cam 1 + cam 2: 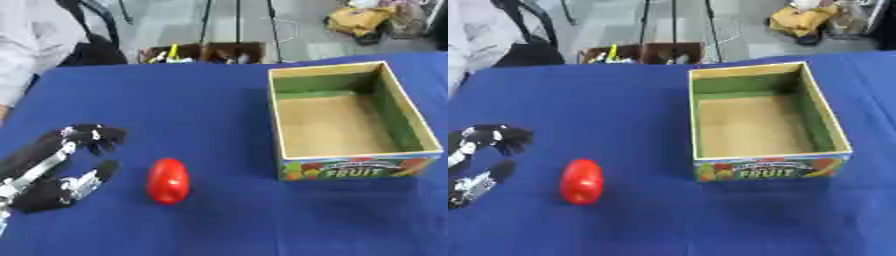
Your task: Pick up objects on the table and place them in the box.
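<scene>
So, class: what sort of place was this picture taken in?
Probably a robot test room or lab: a robot's left hand over a blue-clothed table, a staged fruit box, stands and clutter on the floor behind.

Looking like a lab or demo space: blue cloth-covered table (219,100) sitting on a bare grey floor (175,22), tripod or stand legs (238,22) standing behind it, a crate of odds and ends (203,52) and yellow bags (359,20) lying around.
</scene>
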